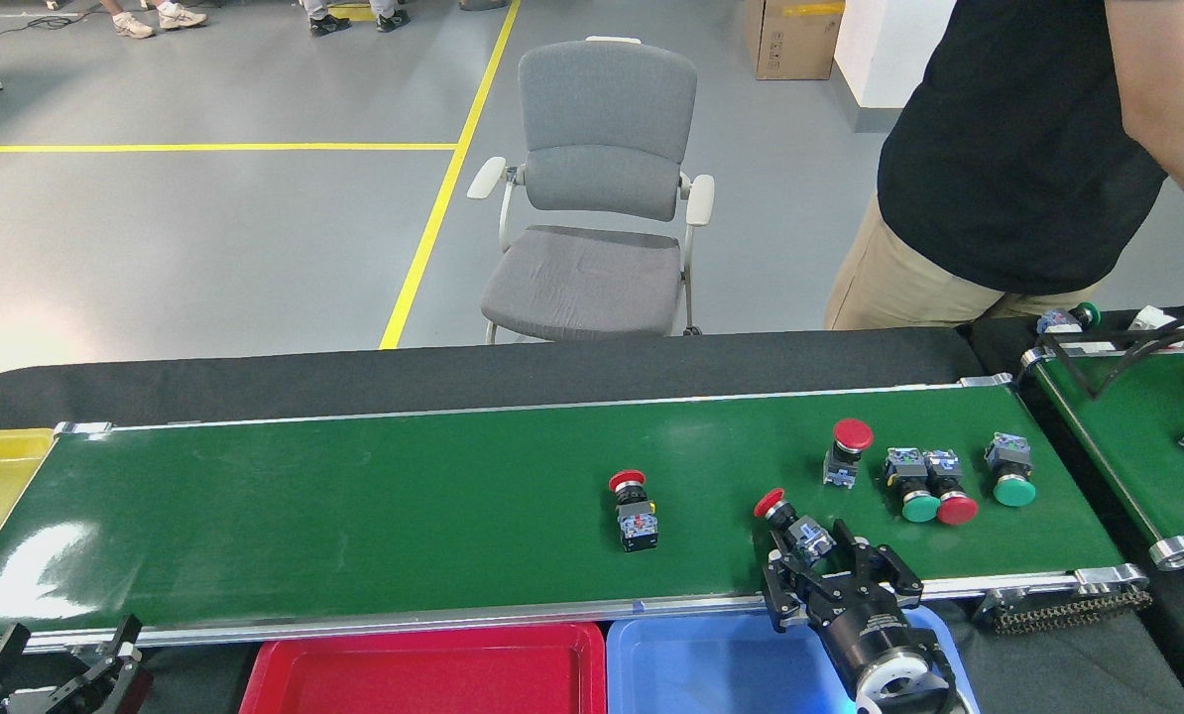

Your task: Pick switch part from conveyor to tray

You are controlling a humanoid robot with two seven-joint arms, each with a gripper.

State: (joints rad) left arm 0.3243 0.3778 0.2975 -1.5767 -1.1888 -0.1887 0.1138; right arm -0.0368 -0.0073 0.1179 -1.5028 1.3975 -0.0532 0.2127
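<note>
A grey office chair (597,188) stands on the grey floor (205,238), yellow floor lines (433,223) at its left, a cardboard box (793,38) far right.

A single head view is provided, taken from above and directed forward and down. The conveyor (404,506) is seen crosswise at close range, spanning the frame. The trays (423,669) are cut off at the bottom edge. A chair (597,198) and floor (205,238) are seen beyond. No second view is supplied.
</note>
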